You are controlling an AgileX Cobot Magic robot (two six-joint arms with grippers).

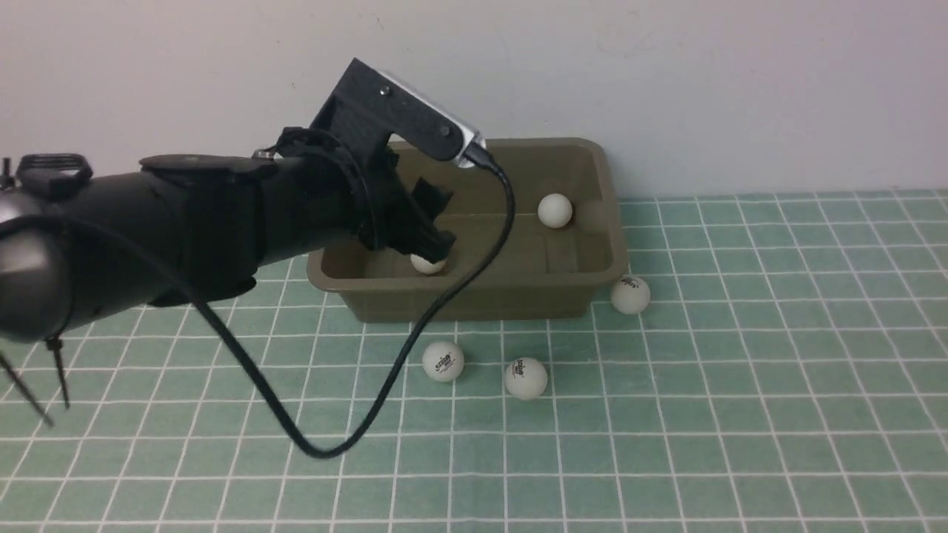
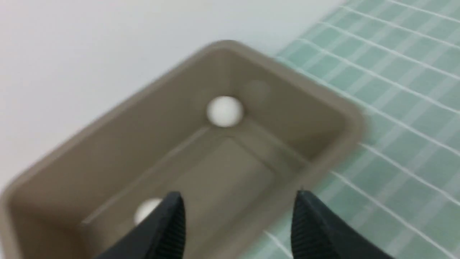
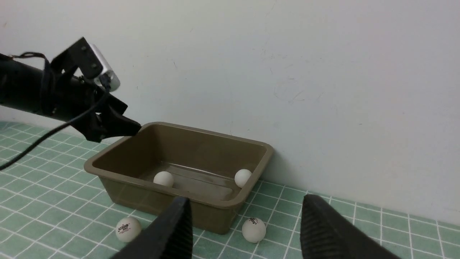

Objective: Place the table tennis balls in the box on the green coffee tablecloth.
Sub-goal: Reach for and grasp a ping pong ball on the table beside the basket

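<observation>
The olive-brown box stands on the green tablecloth by the wall. Two white balls lie inside it, one at the far right and one at the near left. Three more balls lie on the cloth: two in front of the box and one at its right corner. My left gripper hangs open and empty over the box's left end, well above the near-left ball. My right gripper is open and empty, back from the box.
A pale wall rises right behind the box. The left arm's black cable hangs in a loop above the cloth in front of the box, left of the two front balls.
</observation>
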